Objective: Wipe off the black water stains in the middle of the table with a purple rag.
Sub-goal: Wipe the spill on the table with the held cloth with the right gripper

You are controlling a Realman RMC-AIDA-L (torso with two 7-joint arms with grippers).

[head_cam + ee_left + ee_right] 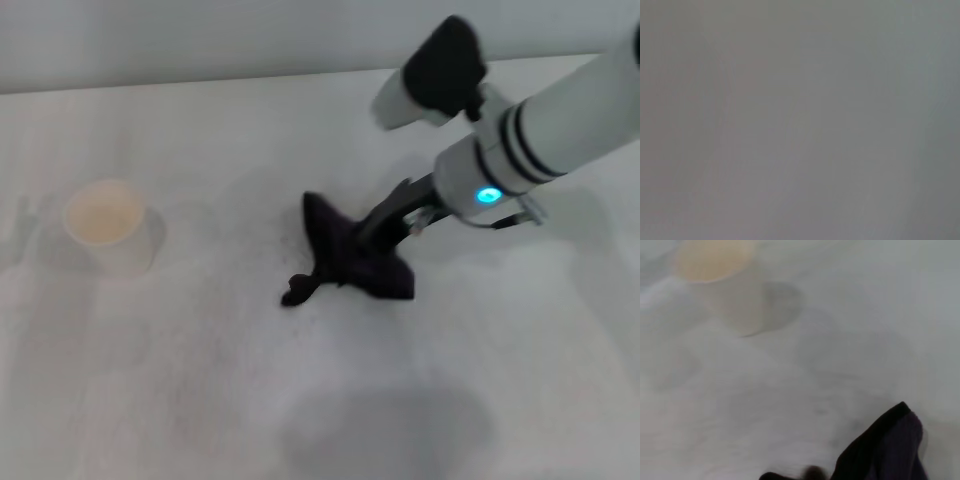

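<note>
The purple rag (352,258) lies bunched on the white table (180,400) near its middle, with a small tail (296,292) pointing toward the front left. My right gripper (378,236) reaches in from the right and is shut on the rag's top, pressing it to the tabletop. The right wrist view shows a corner of the rag (887,450) over the table (790,390). The black spot does not show in any view. My left gripper is out of view; the left wrist view shows only plain grey.
A white cup (108,236) stands on the table's left side, well apart from the rag; it also shows in the right wrist view (725,285). Faint grey smears lie around the rag.
</note>
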